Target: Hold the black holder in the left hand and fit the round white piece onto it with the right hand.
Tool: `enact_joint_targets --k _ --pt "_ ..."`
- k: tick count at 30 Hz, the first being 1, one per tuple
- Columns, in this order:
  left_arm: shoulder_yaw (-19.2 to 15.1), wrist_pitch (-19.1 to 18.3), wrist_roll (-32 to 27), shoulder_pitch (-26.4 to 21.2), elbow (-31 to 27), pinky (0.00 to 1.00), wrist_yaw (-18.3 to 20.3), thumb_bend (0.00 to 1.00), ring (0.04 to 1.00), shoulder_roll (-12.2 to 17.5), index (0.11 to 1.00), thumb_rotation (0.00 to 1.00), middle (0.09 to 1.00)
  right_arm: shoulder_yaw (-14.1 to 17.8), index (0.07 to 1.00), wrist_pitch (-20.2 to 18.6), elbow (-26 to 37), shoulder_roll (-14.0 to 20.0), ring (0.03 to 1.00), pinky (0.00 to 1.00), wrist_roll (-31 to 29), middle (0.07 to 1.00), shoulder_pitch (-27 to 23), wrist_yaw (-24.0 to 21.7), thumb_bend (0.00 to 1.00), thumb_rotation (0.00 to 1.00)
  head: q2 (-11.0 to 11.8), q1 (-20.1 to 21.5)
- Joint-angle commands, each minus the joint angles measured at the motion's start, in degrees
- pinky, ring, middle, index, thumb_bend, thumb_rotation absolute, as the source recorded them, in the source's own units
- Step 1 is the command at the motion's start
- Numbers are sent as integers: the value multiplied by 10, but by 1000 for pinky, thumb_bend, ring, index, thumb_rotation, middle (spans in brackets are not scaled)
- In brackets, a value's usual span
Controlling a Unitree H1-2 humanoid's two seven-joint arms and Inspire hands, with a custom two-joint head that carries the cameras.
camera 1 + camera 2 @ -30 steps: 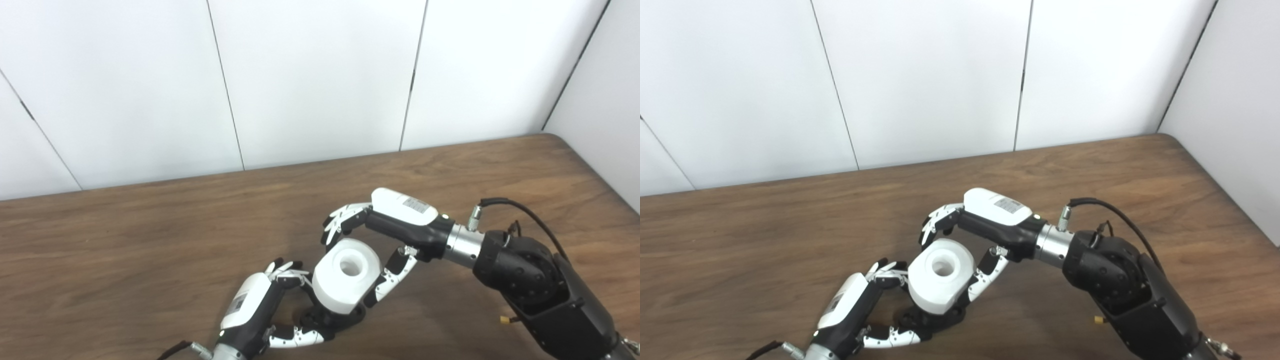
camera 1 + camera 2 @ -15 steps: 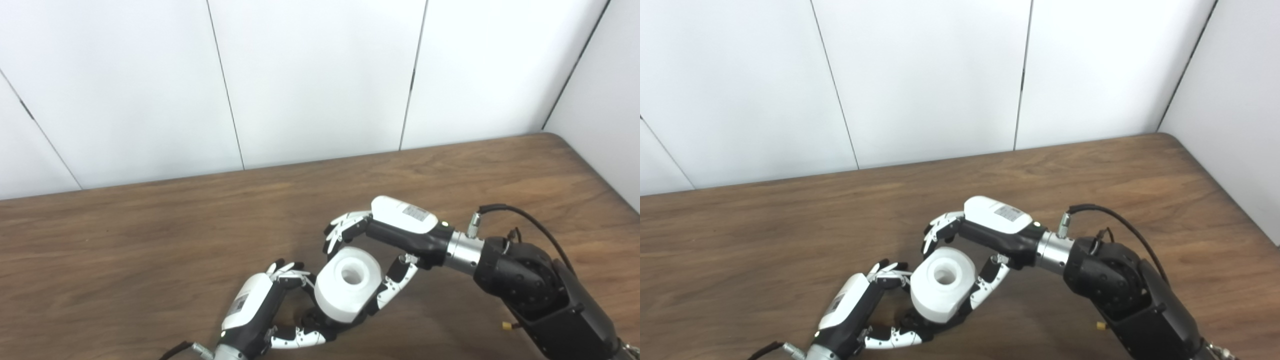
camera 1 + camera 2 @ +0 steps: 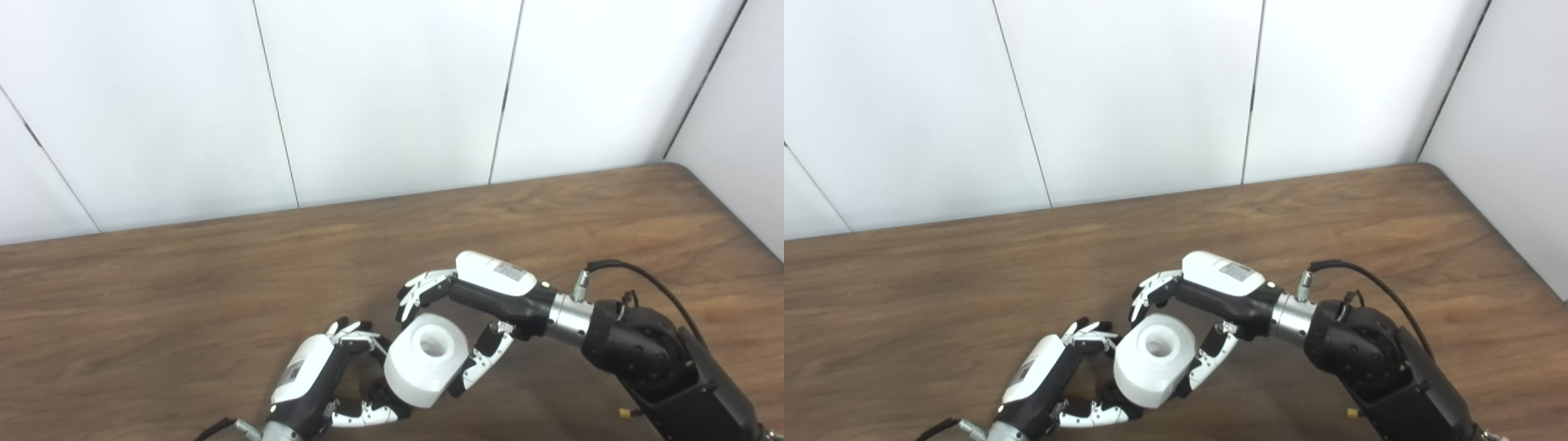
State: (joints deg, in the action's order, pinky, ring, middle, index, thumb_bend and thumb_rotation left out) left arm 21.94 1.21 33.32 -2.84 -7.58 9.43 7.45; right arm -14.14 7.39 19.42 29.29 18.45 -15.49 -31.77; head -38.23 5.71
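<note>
- The white piece [image 3: 427, 360] is a thick round drum with a bore in its upper face; the bore axis tilts up and slightly toward the far edge of the desk [image 3: 153, 294].
- It sits directly over the holder [image 3: 383, 392], which is almost wholly hidden beneath it; only a dark bit shows at its lower left rim. Whether the piece is fully seated cannot be told.
- The right hand [image 3: 456, 327] pinches the piece across its round side: fingers [image 3: 418, 293] on the far side, thumb [image 3: 481, 361] on the near right.
- The left hand [image 3: 334, 383] sits just left of and below the piece, curled around the holder from underneath, fingers pressing in near the piece's lower edge.
- The fit turns on bore and holder lining up; judged from the tilt, the push should run down and toward the left hand.
- All this is near the desk's front edge, about mid-width.
</note>
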Motion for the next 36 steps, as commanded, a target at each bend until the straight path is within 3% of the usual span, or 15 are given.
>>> enact_joint_targets --k 1,36 --pt "1 8 0 -14 -13 1000 -6 524 913 -9 484 59 754 1 481 20 6 2 809 656 -4 706 -13 6 522 140 -1 1" --pt "4 4 4 -6 -23 1000 -7 524 916 -20 484 58 754 -15 482 34 -28 -10 818 676 -8 711 -9 9 521 137 -4 -10"
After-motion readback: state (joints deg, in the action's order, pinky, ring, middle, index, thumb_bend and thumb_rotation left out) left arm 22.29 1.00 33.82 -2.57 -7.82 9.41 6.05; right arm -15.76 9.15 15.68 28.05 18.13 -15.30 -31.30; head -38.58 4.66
